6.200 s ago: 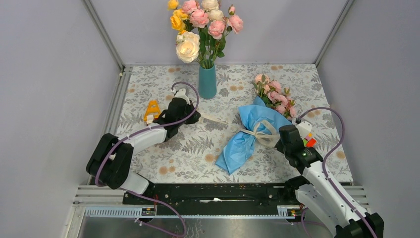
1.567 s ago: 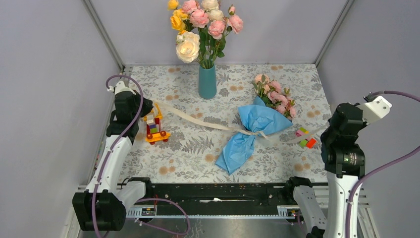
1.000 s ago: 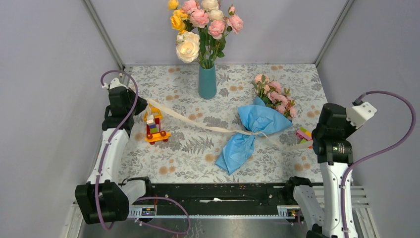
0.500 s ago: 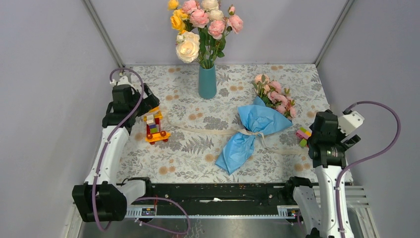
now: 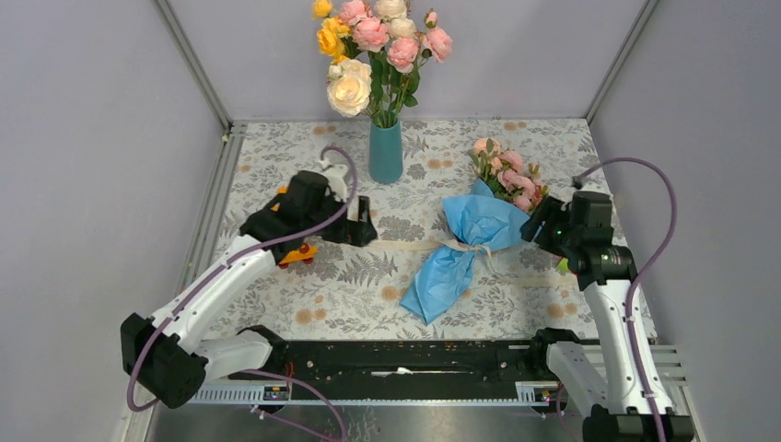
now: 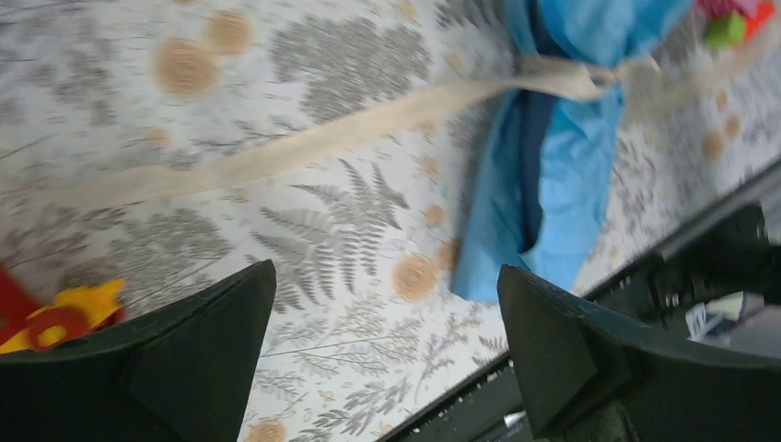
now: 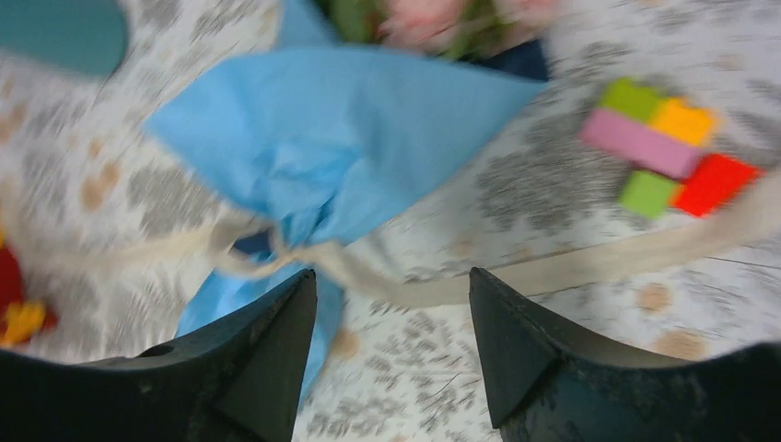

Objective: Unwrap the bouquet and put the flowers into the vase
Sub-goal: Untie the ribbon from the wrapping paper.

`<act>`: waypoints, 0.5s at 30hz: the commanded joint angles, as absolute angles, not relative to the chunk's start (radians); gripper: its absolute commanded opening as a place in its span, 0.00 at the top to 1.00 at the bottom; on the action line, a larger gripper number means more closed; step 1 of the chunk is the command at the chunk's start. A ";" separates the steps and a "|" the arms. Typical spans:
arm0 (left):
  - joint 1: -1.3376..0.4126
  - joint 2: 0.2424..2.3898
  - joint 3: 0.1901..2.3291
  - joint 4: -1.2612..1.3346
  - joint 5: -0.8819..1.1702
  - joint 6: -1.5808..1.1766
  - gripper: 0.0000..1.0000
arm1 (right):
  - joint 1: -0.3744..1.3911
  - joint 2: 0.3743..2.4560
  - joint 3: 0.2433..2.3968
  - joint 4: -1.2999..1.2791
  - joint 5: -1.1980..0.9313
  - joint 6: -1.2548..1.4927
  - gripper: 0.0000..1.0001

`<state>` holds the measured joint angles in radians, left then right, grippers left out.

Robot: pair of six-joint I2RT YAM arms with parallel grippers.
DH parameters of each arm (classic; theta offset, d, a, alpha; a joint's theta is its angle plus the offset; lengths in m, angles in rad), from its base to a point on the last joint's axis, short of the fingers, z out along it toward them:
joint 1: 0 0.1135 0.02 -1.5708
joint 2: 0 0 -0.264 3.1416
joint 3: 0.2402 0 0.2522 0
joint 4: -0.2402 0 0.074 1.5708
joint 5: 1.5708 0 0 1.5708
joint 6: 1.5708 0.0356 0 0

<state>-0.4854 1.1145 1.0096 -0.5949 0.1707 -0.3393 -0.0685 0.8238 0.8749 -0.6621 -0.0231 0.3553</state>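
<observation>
One bouquet (image 5: 468, 241): small pink roses (image 5: 509, 179) in crinkled light-blue paper, lying middle-right on the fern-patterned worktop (image 5: 350, 304), cream ribbon (image 5: 410, 245) round its waist.
Vase (image 5: 386, 154): tall, teal, upright at the back, holding large yellow, cream and pink roses (image 5: 368, 46).
Left fingers (image 6: 184, 359): spread wide, empty, left of the bouquet.
Right fingers (image 7: 253, 368): apart, empty, over the ribbon, near coloured blocks (image 7: 668, 147).

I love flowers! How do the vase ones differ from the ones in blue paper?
The big bunch stands upright in the vase; the bouquet lies flat, wrapped in blue paper. The big bunch mixes yellow, cream and pink; the bouquet's flowers are smaller, all pink. Both have green leaves.
</observation>
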 commanded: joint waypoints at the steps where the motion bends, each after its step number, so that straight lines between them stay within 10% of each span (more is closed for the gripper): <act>1: -0.654 1.171 1.072 -0.518 0.218 -0.295 0.01 | 0.124 0.808 0.838 -0.613 -0.193 0.351 0.33; 15: -0.815 1.564 1.134 -0.344 0.575 -0.465 0.08 | 0.400 0.985 0.712 -0.415 -0.112 0.403 0.56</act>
<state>-0.7712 1.5173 1.1213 -0.4259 0.4721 -0.4030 0.3622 0.9405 0.7189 -0.5011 -0.1757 0.3847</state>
